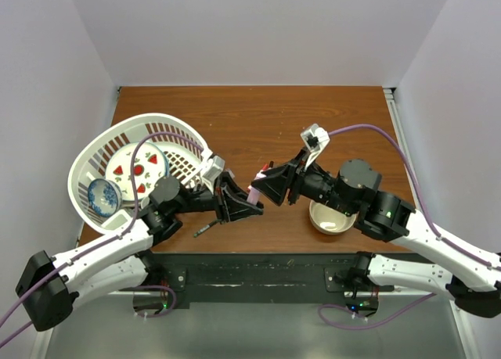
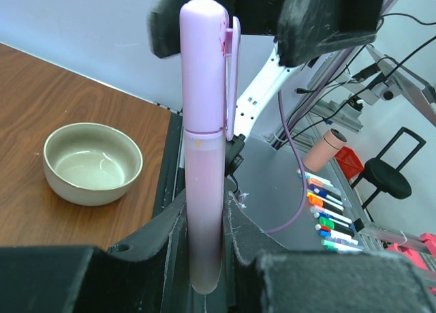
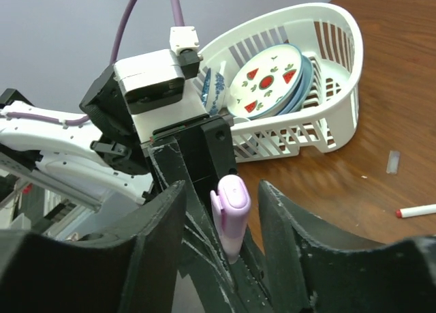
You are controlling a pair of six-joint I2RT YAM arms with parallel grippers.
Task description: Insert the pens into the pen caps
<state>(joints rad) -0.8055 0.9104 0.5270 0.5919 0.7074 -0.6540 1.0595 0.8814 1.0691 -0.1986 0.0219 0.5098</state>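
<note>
Left wrist view shows the pink pen [image 2: 203,211] standing upright between the fingers of the left gripper [image 2: 204,224], which is closed on the lower barrel. The pale pink cap [image 2: 203,61] sits on the upper end of the pen, and a thin seam is visible where cap meets barrel. The pen seems light and stiff, a smooth plastic tube, so it may slip or turn in the pads if it is pushed off its axis. The barrel is the good place to hold it, and the cap is best taken on its plain sides (not on the thin clip, which looks easy to bend). In the right wrist view the right gripper [image 3: 223,194] has its fingers spread on either side of the cap, with a gap on each side, so it grips nothing. In the top external view both arms reach toward the middle above the table [image 1: 258,116], grippers facing tip to tip, and the pen is in the air between them.
</note>
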